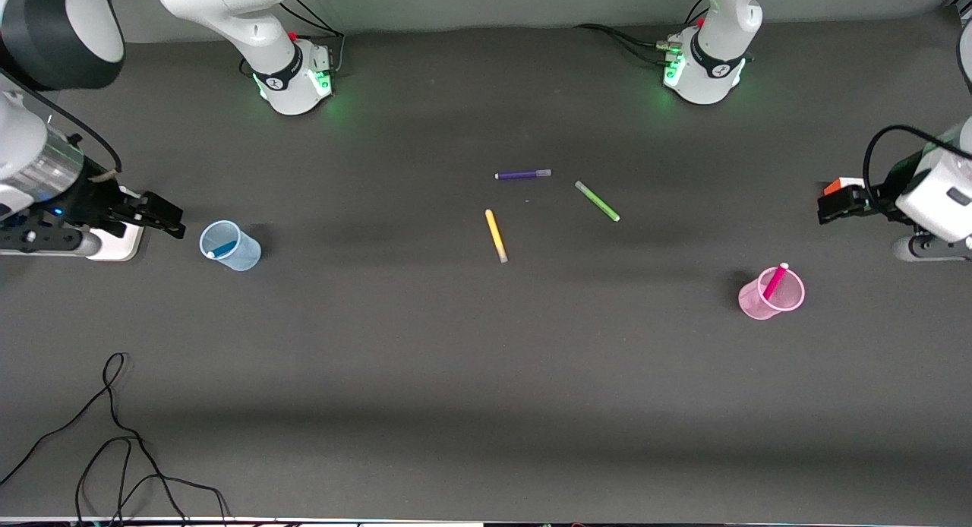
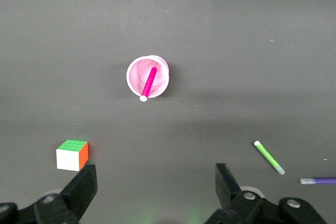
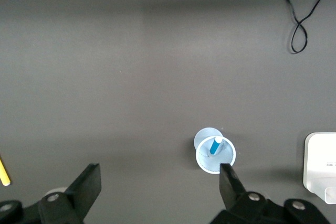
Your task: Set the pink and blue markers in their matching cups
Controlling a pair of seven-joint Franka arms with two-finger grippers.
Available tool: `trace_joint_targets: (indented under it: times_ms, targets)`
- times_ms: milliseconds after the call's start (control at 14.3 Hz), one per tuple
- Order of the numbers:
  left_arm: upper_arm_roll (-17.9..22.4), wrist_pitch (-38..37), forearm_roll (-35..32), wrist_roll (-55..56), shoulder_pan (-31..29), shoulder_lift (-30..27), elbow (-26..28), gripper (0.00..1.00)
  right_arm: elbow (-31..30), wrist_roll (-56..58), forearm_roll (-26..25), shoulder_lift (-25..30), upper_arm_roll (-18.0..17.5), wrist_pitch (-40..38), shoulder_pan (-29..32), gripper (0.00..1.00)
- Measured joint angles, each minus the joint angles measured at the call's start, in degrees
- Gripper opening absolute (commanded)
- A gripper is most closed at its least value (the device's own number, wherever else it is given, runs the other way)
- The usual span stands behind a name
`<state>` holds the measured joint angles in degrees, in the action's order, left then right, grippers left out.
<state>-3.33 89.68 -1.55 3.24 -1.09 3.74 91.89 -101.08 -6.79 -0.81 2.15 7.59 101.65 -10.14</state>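
Note:
The pale blue cup (image 1: 230, 246) stands toward the right arm's end of the table, with the blue marker (image 1: 222, 249) leaning inside it. Both show in the right wrist view, cup (image 3: 206, 160) and marker (image 3: 215, 145). The pale pink cup (image 1: 771, 293) stands toward the left arm's end and holds the pink marker (image 1: 775, 281). Both show in the left wrist view, cup (image 2: 135, 74) and marker (image 2: 149, 81). My right gripper (image 1: 171, 217) (image 3: 158, 184) is open and empty, beside the blue cup. My left gripper (image 1: 831, 206) (image 2: 155, 187) is open and empty, over the table's end by a colour cube.
A purple marker (image 1: 522, 175), a green marker (image 1: 598, 201) and a yellow marker (image 1: 496, 235) lie mid-table. A colour cube (image 1: 843, 185) (image 2: 72, 155) sits by the left gripper. A white box (image 1: 118, 242) lies under the right arm. A black cable (image 1: 114, 436) loops near the front edge.

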Motion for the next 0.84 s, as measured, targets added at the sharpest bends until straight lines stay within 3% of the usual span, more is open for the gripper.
trace_joint_targets:
  times_ms: [350,839]
  targets:
    - [0.94,-0.08,0.32,-0.02,2.45,-0.95,0.63,1.00,0.05,0.00,0.08,1.65,-0.20,-1.93,0.00,1.00]
    - [1.53,-1.15,0.35,-1.65,2.45,-0.97,0.63,1.00,-0.05,0.00,0.08,-0.30,-0.26,-2.49,0.00,1.00]
